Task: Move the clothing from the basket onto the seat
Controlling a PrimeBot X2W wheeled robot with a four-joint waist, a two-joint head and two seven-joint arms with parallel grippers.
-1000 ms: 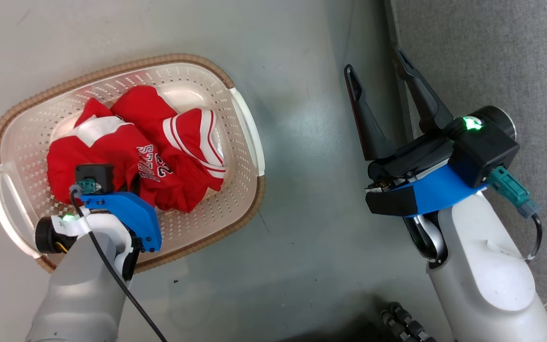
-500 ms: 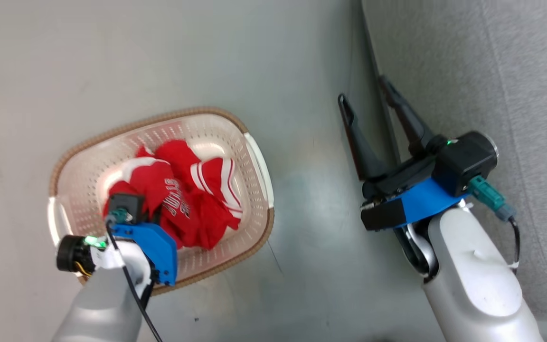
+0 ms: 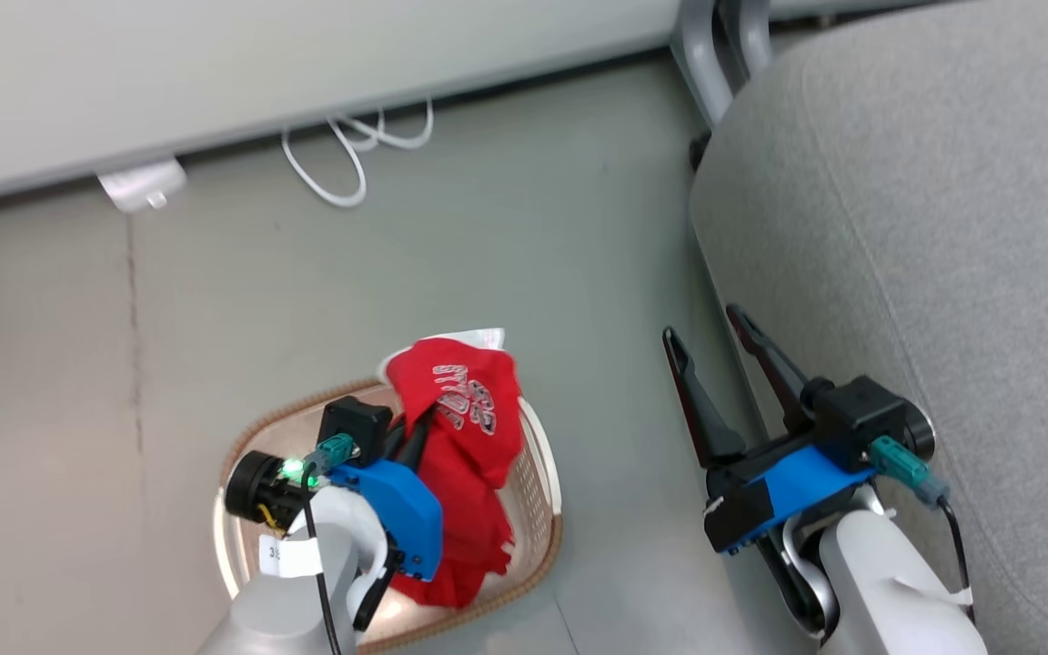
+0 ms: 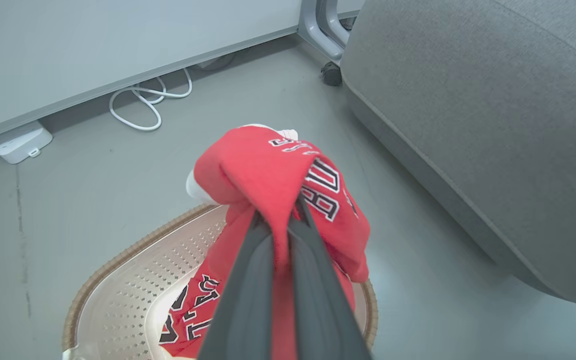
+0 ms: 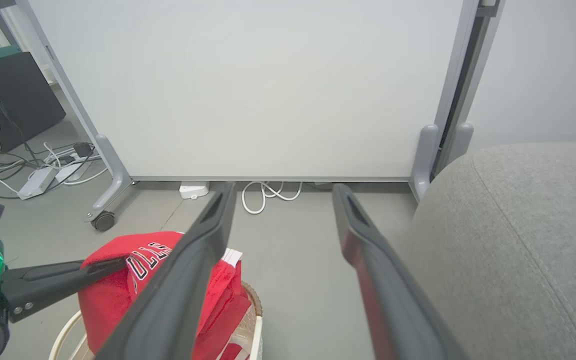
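Note:
My left gripper [image 3: 418,426] is shut on the red clothing [image 3: 469,405], a bunch with "BULLS" lettering held up above the basket [image 3: 544,473]. In the left wrist view the dark fingers [image 4: 260,260] pinch a fold of the clothing [image 4: 253,165], and more red cloth trails down into the basket [image 4: 133,260]. I cannot tell whether one or both garments hang from the grip. My right gripper [image 3: 704,338] stands open and holds nothing, just left of the grey seat [image 3: 924,227]. The right wrist view shows the clothing [image 5: 113,290] at lower left and the seat [image 5: 518,225] at right.
A white panel on grey legs [image 3: 710,55] with a castor [image 5: 103,220] runs along the back. A looped white cable [image 3: 351,155] and a white adapter [image 3: 137,182] lie on the floor beneath it. Bare grey floor [image 3: 597,273] separates basket and seat.
The head camera has risen and tilted, so the whole picture shifted. My left gripper has lifted the red clothing up out of the basket. The right gripper stays open.

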